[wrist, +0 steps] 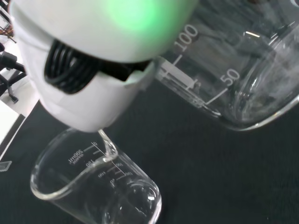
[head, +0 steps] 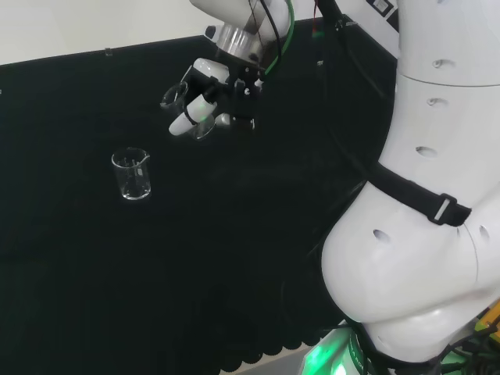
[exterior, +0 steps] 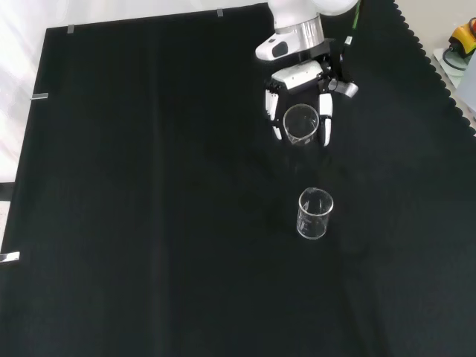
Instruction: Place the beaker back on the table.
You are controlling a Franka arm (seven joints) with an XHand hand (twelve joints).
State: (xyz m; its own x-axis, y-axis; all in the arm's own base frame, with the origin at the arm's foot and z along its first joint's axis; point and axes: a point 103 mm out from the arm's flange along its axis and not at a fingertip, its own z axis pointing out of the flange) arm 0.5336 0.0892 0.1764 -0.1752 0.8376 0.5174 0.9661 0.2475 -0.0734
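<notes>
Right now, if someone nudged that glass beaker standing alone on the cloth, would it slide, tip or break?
The standing beaker looks like clear, thin glass, so probably fragile if knocked over. It appears empty, so likely light and easy to shift. Its flat base on the black cloth suggests it would drag rather than glide, and a high push might tip it.

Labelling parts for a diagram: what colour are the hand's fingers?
White with black joints, on the hand round the held beaker; clearest in the front view.

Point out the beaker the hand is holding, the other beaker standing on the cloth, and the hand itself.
held beaker (exterior: 300, 123), front view, its glass wall
standing beaker (exterior: 314, 214), front view, its side wall
hand (exterior: 301, 74), front view, its white palm block
</notes>
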